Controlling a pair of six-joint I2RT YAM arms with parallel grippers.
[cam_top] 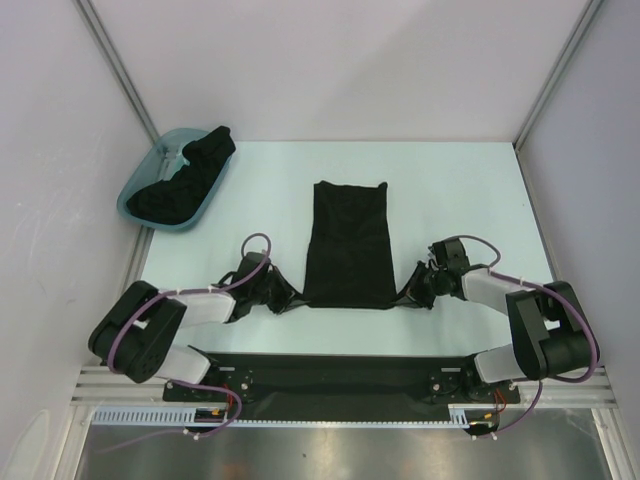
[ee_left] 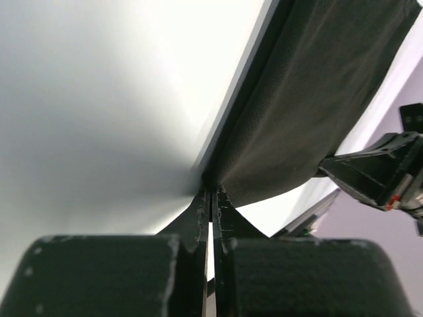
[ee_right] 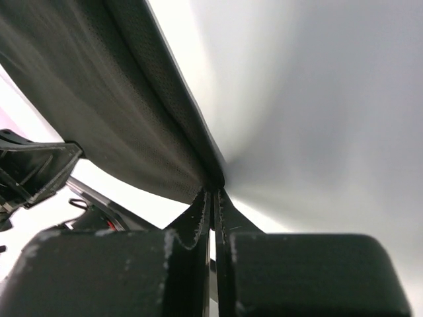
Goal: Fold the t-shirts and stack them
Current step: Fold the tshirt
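T-shirt (cam_top: 347, 245), near hem: pinched at both corners. Left gripper (cam_top: 278, 298) clamped on lower-left corner, right gripper (cam_top: 414, 290) on lower-right; jaws nearly meeting, cloth between. Cloth runs up frame from your fingers, long axis toward far edge, flat on table (cam_top: 470, 190), frame centre. Both arms equally near. Likely fold: hem carried up-frame. Spare t-shirts (cam_top: 185, 175) heaped in teal tub (cam_top: 140, 205), upper left.

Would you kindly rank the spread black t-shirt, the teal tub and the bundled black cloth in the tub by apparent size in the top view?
1. spread t-shirt
2. teal tub, not far behind
3. bundled black cloth, filling much of the tub
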